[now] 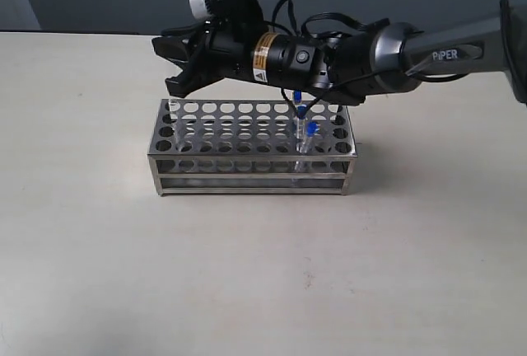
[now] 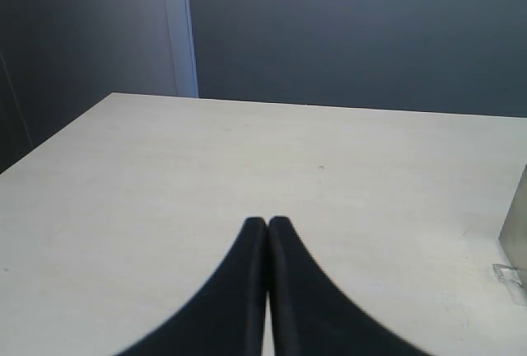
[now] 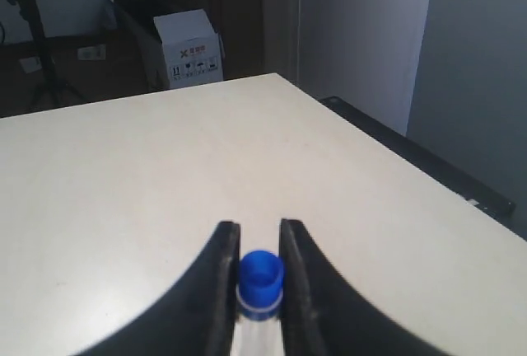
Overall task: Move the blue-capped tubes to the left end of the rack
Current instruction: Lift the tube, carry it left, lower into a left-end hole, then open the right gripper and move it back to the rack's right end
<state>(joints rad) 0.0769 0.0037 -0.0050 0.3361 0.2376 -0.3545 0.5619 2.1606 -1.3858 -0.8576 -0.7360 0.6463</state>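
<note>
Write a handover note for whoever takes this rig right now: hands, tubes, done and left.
Left hand: shut, empty, over the table.
Right hand: shut on a tube, over the rack's left end.
Other tubes: near the rack's right end.
Done: one tube brought over, not released.
Left: seat it, then move the rest.

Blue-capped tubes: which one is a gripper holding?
The tube pinched in the right gripper, over the left end of the rack; the others stand near its right end.
</note>
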